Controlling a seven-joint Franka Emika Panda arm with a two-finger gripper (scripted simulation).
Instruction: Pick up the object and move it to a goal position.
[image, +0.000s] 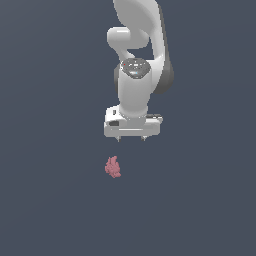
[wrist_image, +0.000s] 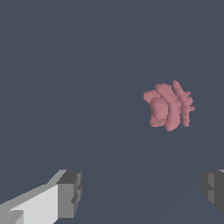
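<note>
The object (image: 113, 167) is a small dusty pink-red lump with jutting lobes, lying on the dark grey floor. In the exterior view it sits below my white gripper (image: 131, 139) and slightly toward the exterior view's left, with a clear gap between them. The wrist view shows the same object (wrist_image: 168, 106) out ahead of the gripper (wrist_image: 142, 190), not between the fingers. Both grey fingertips (wrist_image: 70, 192) stand wide apart with nothing between them, so the gripper is open.
The white arm (image: 137, 45) rises behind the gripper at the top of the exterior view. Everything rests on a plain dark grey floor (image: 50, 200).
</note>
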